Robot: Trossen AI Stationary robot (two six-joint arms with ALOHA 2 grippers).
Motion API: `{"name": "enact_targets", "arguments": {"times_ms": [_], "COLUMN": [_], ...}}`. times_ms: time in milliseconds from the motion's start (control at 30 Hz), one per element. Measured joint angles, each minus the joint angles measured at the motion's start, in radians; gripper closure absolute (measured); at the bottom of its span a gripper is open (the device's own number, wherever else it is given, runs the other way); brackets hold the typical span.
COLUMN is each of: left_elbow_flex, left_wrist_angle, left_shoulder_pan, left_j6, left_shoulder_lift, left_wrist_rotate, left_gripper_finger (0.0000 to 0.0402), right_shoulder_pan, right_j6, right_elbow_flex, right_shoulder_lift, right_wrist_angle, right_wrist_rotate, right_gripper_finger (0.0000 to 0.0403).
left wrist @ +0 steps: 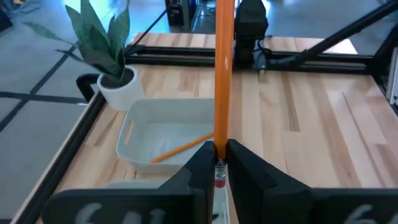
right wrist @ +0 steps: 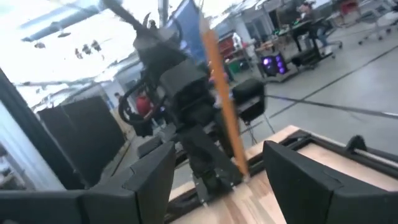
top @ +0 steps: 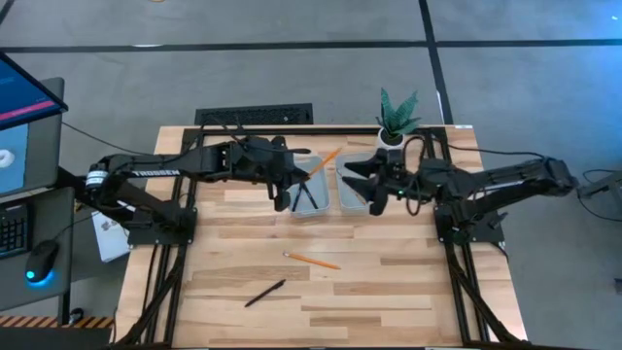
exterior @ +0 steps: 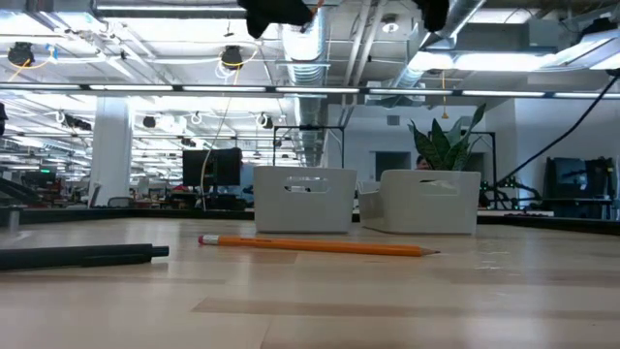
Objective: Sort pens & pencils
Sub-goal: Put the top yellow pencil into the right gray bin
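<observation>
Pencil handover above the trays, left arm to right.
Left gripper (left wrist: 220, 163) clenches an orange pencil (left wrist: 224, 74) near its eraser end, over the tray of pens (top: 308, 194); right gripper (right wrist: 214, 168) spread wide, seemingly lining up. Light, stiff, slick: pinch mid-shaft. Loose pencil (top: 313, 261) and pen (top: 264, 293) wait mid-table.

Grey floor (top: 292, 68), exposed ceiling ducts (exterior: 310, 48), monitor (top: 19, 107)

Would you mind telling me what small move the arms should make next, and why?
Probably the open right gripper should close on the orange wooden pencil. The left gripper grips its eraser end, its tip points toward the right gripper, and the right white tray already holds a pencil.
</observation>
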State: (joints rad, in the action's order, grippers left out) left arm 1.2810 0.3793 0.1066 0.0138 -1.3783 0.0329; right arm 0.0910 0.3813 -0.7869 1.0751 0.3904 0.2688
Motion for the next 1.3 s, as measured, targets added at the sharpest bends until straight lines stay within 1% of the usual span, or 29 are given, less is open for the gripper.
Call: {"name": "enact_targets", "arguments": {"times_ms": [200,367,500,867,933,1000,1300], "left_elbow_flex": [-0.001,-0.001,-0.001,-0.001,-0.001,-0.001,-0.001], "left_wrist_angle": [-0.012,-0.026,-0.042,-0.056,-0.059,-0.077,-0.102], "left_shoulder_pan": [0.000,0.000,0.000,0.000,0.001,0.000,0.000], "left_j6": [-0.011,-0.011,-0.015,-0.015,-0.018,-0.019,-0.019], "left_shoulder_lift": [-0.033,-0.032,-0.030,-0.074,-0.076,-0.076,-0.076], "left_wrist_rotate": [-0.012,-0.018,-0.028,-0.031,-0.055,-0.080,-0.082], "left_gripper_finger": [0.0375,0.0375,0.0375,0.0375,0.0375,0.0375,0.0375], "right_shoulder_pan": [-0.002,-0.002,-0.011,-0.031,-0.035,-0.035,-0.036], "right_j6": [-0.071,-0.103,-0.105,-0.104,-0.102,-0.103,-0.103], "right_elbow_flex": [-0.079,-0.136,-0.152,-0.154,-0.154,-0.154,-0.153], "right_shoulder_lift": [0.100,0.154,0.159,0.157,0.157,0.157,0.157], "right_wrist_angle": [-0.001,0.005,-0.012,-0.015,-0.016,-0.020,-0.024], "right_wrist_rotate": [-0.009,-0.010,-0.010,-0.007,-0.007,-0.007,-0.007], "right_gripper_finger": [0.0139,0.0158,0.0187,0.0264,0.0275,0.0286,0.0318]}}
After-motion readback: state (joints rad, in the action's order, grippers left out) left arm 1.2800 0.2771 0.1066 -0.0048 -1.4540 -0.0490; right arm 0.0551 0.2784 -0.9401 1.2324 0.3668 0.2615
